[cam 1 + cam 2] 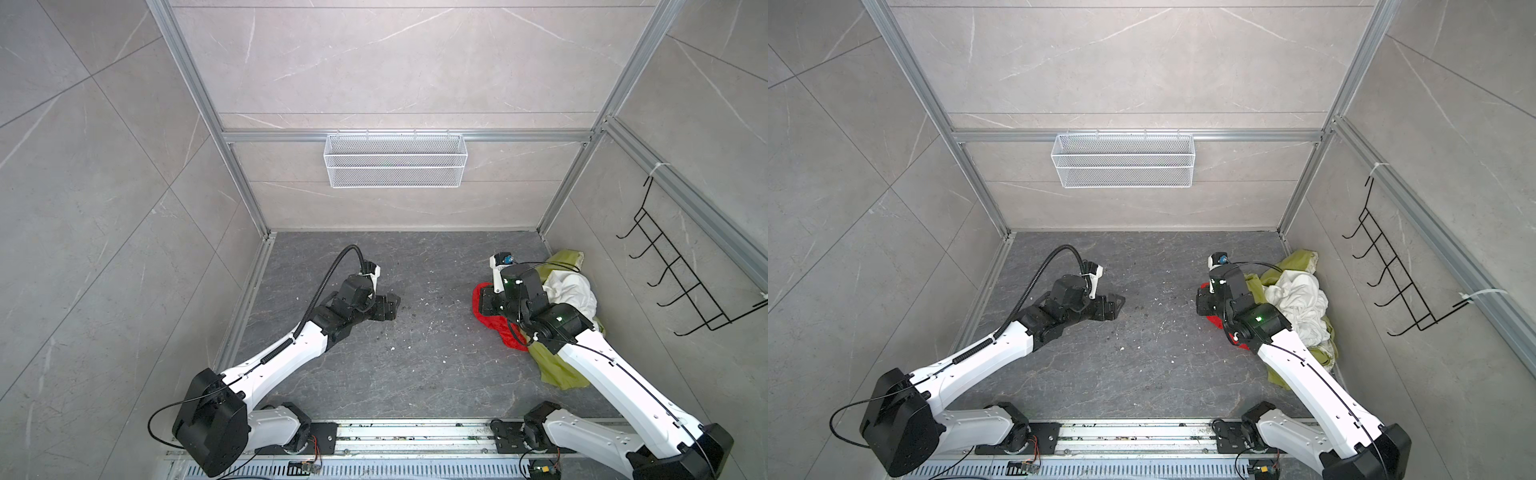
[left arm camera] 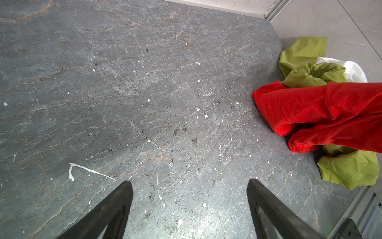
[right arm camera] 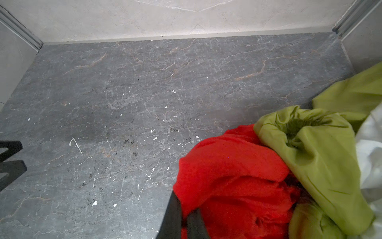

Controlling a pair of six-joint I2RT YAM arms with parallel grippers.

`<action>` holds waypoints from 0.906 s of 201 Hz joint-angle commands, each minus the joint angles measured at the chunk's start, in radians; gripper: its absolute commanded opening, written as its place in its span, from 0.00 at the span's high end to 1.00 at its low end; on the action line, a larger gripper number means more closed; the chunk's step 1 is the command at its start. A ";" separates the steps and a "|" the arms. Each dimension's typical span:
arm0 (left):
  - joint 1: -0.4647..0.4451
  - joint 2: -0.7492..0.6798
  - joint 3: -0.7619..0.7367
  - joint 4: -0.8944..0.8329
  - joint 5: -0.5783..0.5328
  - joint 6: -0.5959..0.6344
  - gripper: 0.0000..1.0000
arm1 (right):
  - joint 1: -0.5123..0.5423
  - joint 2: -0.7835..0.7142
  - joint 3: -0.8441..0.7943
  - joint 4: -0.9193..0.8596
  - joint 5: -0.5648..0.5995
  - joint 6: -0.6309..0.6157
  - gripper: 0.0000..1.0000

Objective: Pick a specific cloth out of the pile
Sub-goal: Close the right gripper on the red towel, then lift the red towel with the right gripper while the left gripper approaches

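Nearest us, at 6 o'clock, both arms rise from a rail along the edge of the tabletop. The left pincer hangs released over bare stone at about 9 o'clock of centre, its jaws spread wide with nothing between them. We judge it is parked there to leave the other arm room.

Further in, at about 3 o'clock, the right pincer is clenched on a fold of the cloth, the bright red one, at the side facing the open tabletop. The cloth lies partly on the stone and partly against the pile. It touches the olive-green cloth, which bulges over it, and the white cloth sits behind. Gripping the free red edge, we think, lets it slide out toward 9 o'clock without dragging its neighbours.

Farthest, at 12 o'clock, a white wire basket hangs on the wall.
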 commanded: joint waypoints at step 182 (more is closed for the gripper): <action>-0.013 0.013 0.064 0.047 0.008 0.047 0.11 | 0.002 -0.020 0.094 0.059 -0.211 -0.048 1.00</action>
